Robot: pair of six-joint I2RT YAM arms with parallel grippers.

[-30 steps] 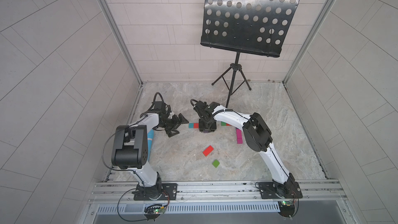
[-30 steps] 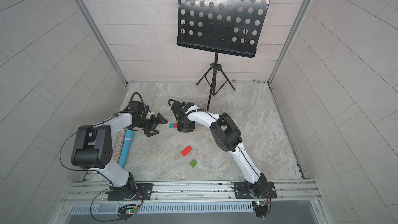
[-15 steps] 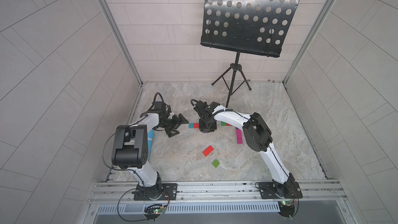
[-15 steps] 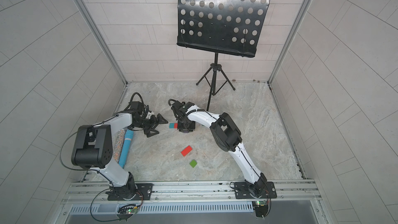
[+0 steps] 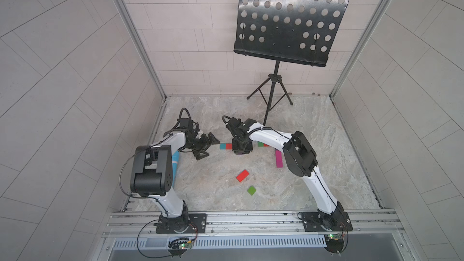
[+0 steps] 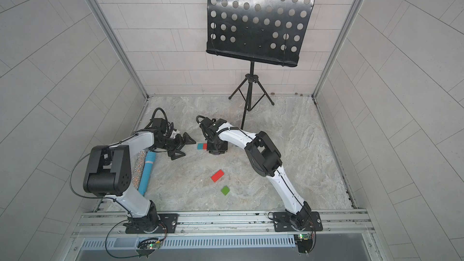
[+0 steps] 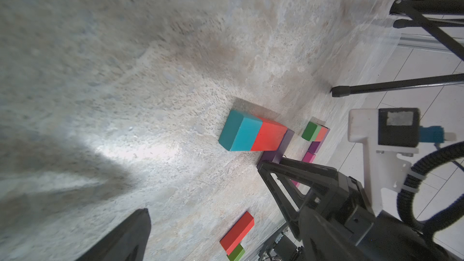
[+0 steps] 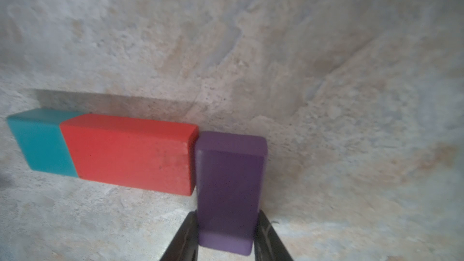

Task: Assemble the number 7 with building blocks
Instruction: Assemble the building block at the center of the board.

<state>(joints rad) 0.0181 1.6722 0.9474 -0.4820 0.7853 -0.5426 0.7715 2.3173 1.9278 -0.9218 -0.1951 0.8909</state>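
Purple block (image 8: 229,192) lies flat on the tabletop (image 5: 326,146), just beside the red block (image 8: 130,154)'s end. Its long axis runs crosswise to the row of red block and teal block (image 8: 40,141) and points back into the right pincer (image 8: 226,213), which grasps its long sides. Left pincer (image 5: 208,147) gapes wide and empty, off the teal end.

The left gripper (image 6: 187,148) hangs with jaws spread, just left of a teal block (image 6: 200,146) and a red block (image 6: 205,146) that touch end to end. The right gripper (image 6: 218,149) points down at their right end. Nearer lie a loose red block (image 6: 217,175) and a green block (image 6: 225,190), apart.
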